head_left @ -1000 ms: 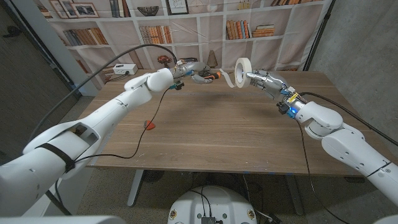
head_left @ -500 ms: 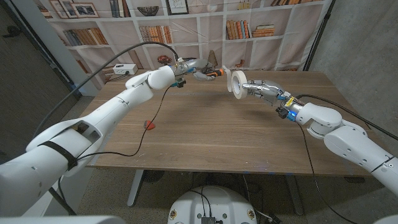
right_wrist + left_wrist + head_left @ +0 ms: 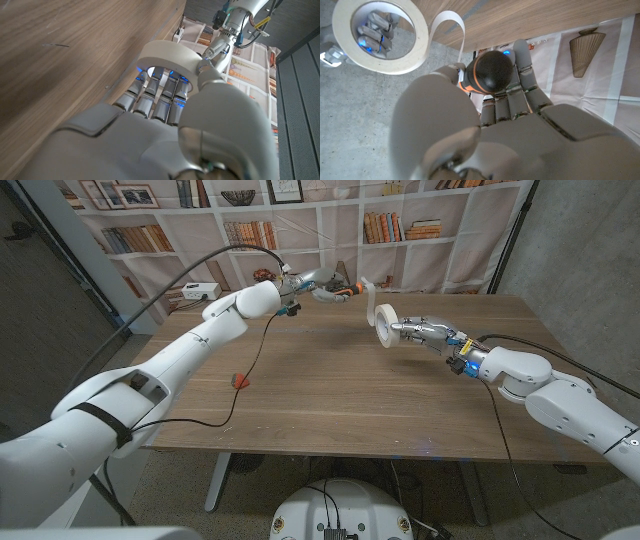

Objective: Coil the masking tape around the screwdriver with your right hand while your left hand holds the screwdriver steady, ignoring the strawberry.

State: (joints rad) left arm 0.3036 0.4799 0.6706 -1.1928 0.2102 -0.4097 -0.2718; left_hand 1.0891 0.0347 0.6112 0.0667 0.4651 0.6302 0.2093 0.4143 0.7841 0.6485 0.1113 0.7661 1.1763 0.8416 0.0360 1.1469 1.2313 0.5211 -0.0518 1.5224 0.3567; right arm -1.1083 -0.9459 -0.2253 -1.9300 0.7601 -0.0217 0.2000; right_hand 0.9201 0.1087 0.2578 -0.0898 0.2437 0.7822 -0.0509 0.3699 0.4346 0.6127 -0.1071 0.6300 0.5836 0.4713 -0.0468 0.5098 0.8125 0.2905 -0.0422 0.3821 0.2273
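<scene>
Since the earlier frames the right hand (image 3: 425, 332) has carried the masking tape roll (image 3: 383, 324) downward, drawing a strip of tape (image 3: 366, 298) out between roll and tool; the left hand (image 3: 305, 283) has risen slightly. Right hand: fingers pass through the roll's core and the thumb presses its outer rim, so the roll is firmly gripped (clearest in the right wrist view, where the roll (image 3: 172, 60) sits over the fingers (image 3: 155, 95)). Left hand: fingers curled around the orange-and-black handle of the screwdriver (image 3: 341, 288), held in the air above the far part of the wooden table (image 3: 330, 395); the left wrist view shows the handle's butt (image 3: 490, 70) seated among the fingers. Both arms are extended forward, the hands near each other but apart, joined only by the strip. Step in hand, by judgement: mid-coil, with tape paid out. The next move likely calls for circling the roll around the tool while keeping tension, the left hand steady. The strawberry (image 3: 239, 381) lies on the table's left part, well apart.
</scene>
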